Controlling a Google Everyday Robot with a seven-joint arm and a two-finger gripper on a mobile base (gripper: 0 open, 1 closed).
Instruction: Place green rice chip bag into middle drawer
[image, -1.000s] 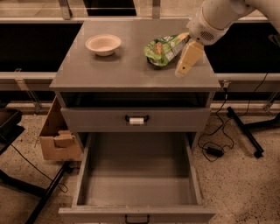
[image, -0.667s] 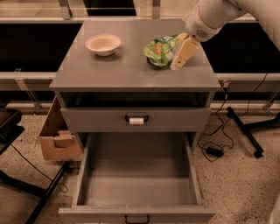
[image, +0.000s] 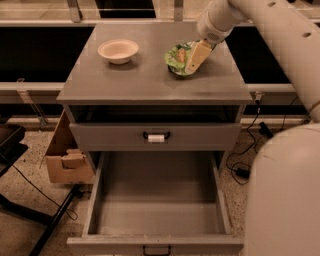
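The green rice chip bag (image: 176, 59) lies crinkled on the right part of the grey cabinet top (image: 145, 75). My gripper (image: 196, 56) reaches down from the upper right and sits over the bag's right side, covering part of it. The middle drawer (image: 157, 235) is pulled wide open below, a deep grey tray with nothing in it and a dark handle (image: 156, 249) on its front edge.
A cream round bowl (image: 118, 51) stands on the cabinet top at the left. Above the open drawer is a shut drawer front with a white-tagged handle (image: 156, 137). A cardboard box (image: 65, 155) sits on the floor at the left. Cables (image: 250, 150) lie at the right.
My gripper has moved left, from beside the bag's right edge to over the bag. The bag, bowl and drawer have not moved.
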